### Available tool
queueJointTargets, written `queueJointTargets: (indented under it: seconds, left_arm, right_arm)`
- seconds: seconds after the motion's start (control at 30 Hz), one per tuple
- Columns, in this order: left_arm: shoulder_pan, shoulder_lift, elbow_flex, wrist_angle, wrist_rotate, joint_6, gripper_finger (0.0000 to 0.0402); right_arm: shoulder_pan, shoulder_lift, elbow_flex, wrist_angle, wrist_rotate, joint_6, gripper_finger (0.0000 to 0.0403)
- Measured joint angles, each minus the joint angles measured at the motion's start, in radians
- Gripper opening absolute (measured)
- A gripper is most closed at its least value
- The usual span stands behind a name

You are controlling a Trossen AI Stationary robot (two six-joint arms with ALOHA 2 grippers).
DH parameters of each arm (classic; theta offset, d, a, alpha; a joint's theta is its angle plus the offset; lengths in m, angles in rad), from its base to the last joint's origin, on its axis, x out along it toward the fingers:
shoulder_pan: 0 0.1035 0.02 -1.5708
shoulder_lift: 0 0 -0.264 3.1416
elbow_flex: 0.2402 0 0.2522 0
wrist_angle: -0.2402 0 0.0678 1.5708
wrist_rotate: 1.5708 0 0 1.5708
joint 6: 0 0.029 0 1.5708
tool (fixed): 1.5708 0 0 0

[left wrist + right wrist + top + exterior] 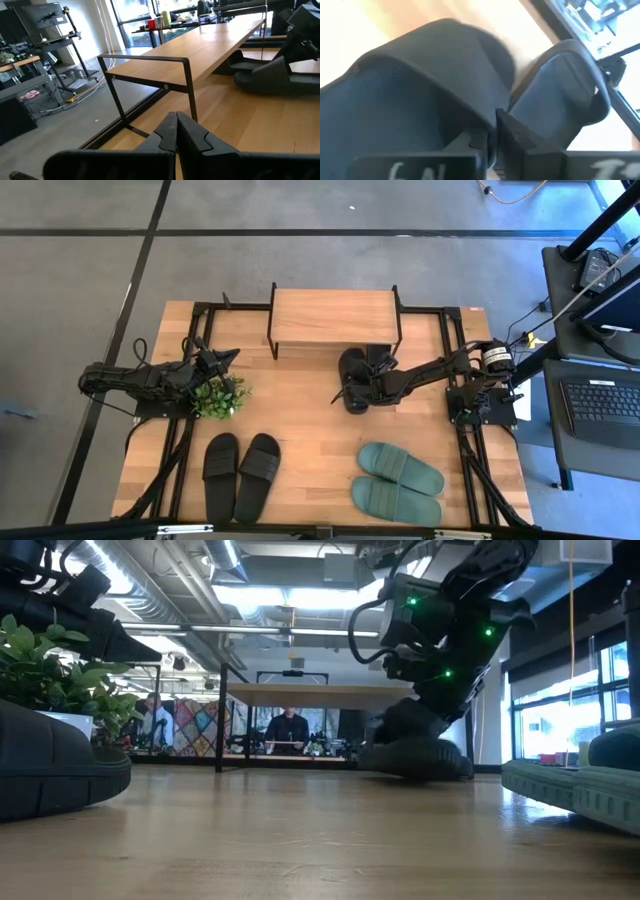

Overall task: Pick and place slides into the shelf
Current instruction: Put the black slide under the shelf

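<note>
A black slide [351, 385] lies just in front of the shelf [335, 318], and my right gripper [494, 131] is shut on its strap. Its partner [245, 61] sits partly under the shelf plank. The other black pair [240, 475] lies near the table's near-left edge. The sage-green pair [398, 482] lies side by side at the near right. My left gripper [176, 125] is shut and empty, hovering at the table's left beside the small plant [220, 395]. My right gripper pinches the black slide's wide strap at its edge [472, 107] between the two fingers. It comes slanting down from the table's right side. In the low view the slide's sole [415, 762] looks to be on or just above the table.
The small green plant stands under my left arm. Black frame rails run along the table's left and right sides. A desk with a keyboard [600, 405] stands off the right edge. People show in the room behind the shelf [288, 728]. There is bare wood in the table's middle.
</note>
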Motion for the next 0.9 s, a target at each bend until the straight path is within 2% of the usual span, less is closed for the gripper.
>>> queueJointTargets:
  seconds: [0.2,0.57,0.77,0.9]
  left_arm:
    - [0.0,0.0,0.0,0.0,0.0,0.0,0.0]
    - [0.0,0.0,0.0,0.0,0.0,0.0,0.0]
    - [0.0,0.0,0.0,0.0,0.0,0.0,0.0]
    - [0.0,0.0,0.0,0.0,0.0,0.0,0.0]
  right_arm:
    - [0.001,-0.001,0.001,0.005,-0.023,-0.006,0.0076]
    - [0.0,0.002,-0.003,0.006,-0.072,-0.007,0.0185]
    - [0.002,-0.011,0.001,-0.011,-0.11,-0.01,0.0209]
    - [0.013,-0.041,0.042,-0.094,-0.113,-0.008,0.0211]
